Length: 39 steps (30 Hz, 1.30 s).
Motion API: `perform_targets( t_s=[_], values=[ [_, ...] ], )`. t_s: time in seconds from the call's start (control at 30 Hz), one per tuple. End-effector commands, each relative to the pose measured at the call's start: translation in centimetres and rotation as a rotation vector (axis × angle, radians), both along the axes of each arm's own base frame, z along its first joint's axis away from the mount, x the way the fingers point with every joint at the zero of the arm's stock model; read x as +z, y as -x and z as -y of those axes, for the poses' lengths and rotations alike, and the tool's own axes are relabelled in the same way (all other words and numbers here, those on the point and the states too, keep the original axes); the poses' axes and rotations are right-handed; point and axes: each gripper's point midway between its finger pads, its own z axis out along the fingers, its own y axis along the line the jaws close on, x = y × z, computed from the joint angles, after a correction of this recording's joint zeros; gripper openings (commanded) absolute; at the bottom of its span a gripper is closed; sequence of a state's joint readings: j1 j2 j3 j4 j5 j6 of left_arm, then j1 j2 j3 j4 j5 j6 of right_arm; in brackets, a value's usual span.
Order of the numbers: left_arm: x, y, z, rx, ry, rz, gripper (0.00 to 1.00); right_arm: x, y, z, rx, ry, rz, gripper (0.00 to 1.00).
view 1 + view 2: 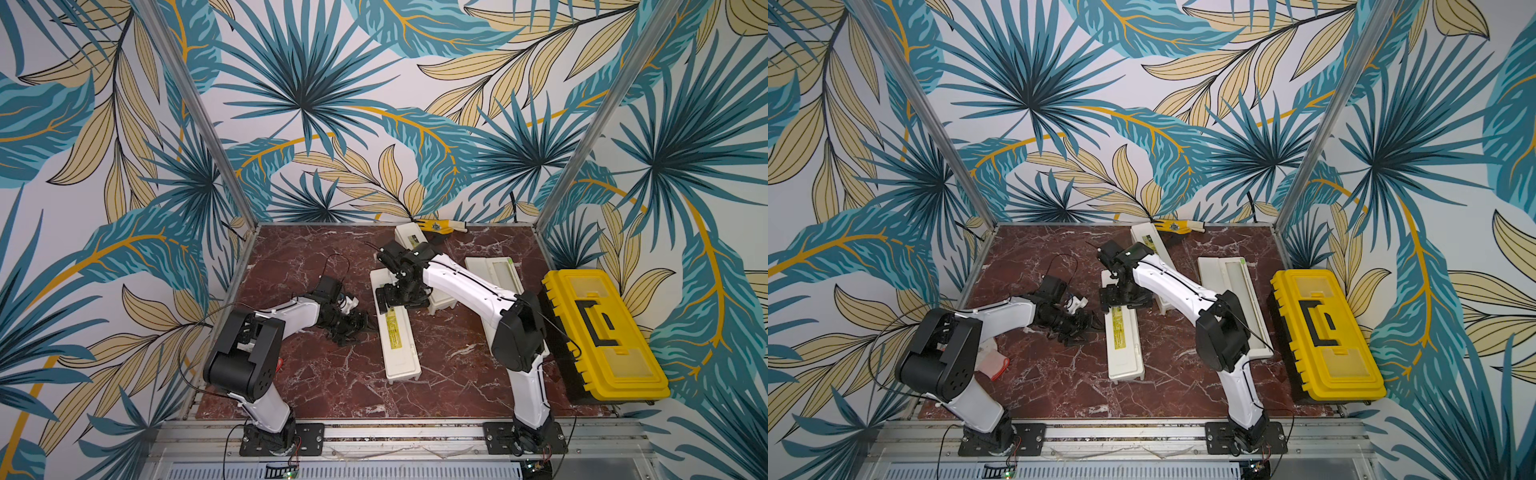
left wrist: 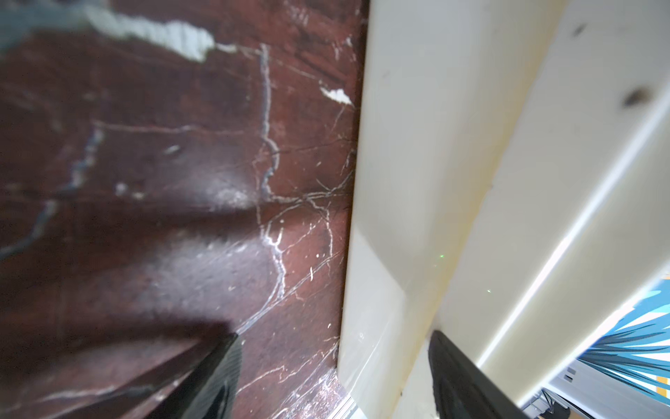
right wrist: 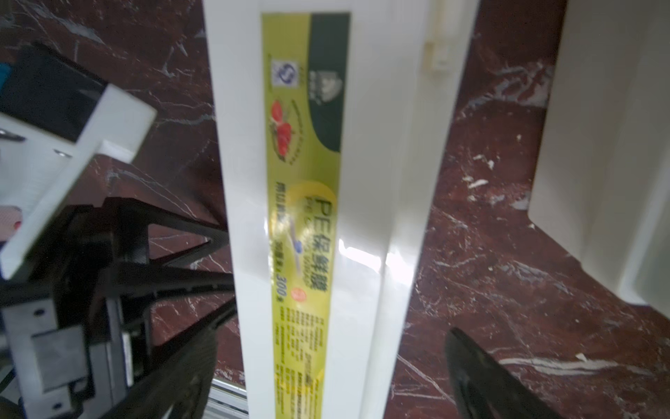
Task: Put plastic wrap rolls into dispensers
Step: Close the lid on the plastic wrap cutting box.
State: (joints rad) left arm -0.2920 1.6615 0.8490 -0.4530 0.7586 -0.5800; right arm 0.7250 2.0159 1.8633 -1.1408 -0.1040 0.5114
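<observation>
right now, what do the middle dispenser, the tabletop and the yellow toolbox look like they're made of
The middle dispenser looks like glossy cream-white moulded plastic: light glints along its lid in the right wrist view, beside a printed yellow-green sticker. The tabletop has a smooth dark red marble look with white veins; whether it is stone or printed laminate cannot be told. The toolbox looks like matte yellow hard plastic with a black handle.

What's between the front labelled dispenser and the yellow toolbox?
The dispenser beside the toolbox and the far dispenser's near end, with the right arm crossing above them; clear in both top views.
</observation>
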Motion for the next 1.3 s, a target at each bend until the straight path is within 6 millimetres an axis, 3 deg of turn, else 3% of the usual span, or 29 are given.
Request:
perform_targets(
  t_s=[0.0,0.07,0.3,0.53,0.73,1.0,1.07,1.17,1.27],
  values=[
    [0.6,-0.8,0.7,-0.009,0.016,0.022,0.82,1.9,0.5,-0.1,0.057,-0.137,0.037,0.97],
    [0.6,-0.8,0.8,-0.010,0.015,0.020,0.82,1.9,1.3,-0.1,0.095,-0.178,0.021,0.97],
    [0.5,-0.8,1.1,-0.012,0.016,0.011,0.82,-2.1,5.1,0.7,0.110,-0.352,-0.099,0.89],
    [0.1,0.3,1.9,-0.042,0.014,-0.026,0.82,-3.4,7.8,-0.6,0.152,-0.580,-0.129,0.84],
    [-0.6,1.2,2.0,-0.056,0.000,-0.060,0.82,-7.2,10.8,0.9,0.117,-0.609,-0.229,0.71],
    [-1.4,1.9,1.8,-0.053,-0.016,-0.091,0.82,-12.1,13.3,2.6,0.055,-0.591,-0.343,0.55],
    [-1.5,1.7,1.5,-0.049,-0.033,-0.082,0.82,-12.7,13.3,2.9,0.045,-0.571,-0.356,0.51],
    [-0.7,1.0,1.3,-0.042,-0.053,-0.036,0.83,-11.9,11.9,3.2,0.035,-0.571,-0.297,0.50],
    [0.5,-0.1,1.1,-0.032,-0.070,0.024,0.85,-10.2,9.7,4.1,0.009,-0.556,-0.215,0.60]
  ],
)
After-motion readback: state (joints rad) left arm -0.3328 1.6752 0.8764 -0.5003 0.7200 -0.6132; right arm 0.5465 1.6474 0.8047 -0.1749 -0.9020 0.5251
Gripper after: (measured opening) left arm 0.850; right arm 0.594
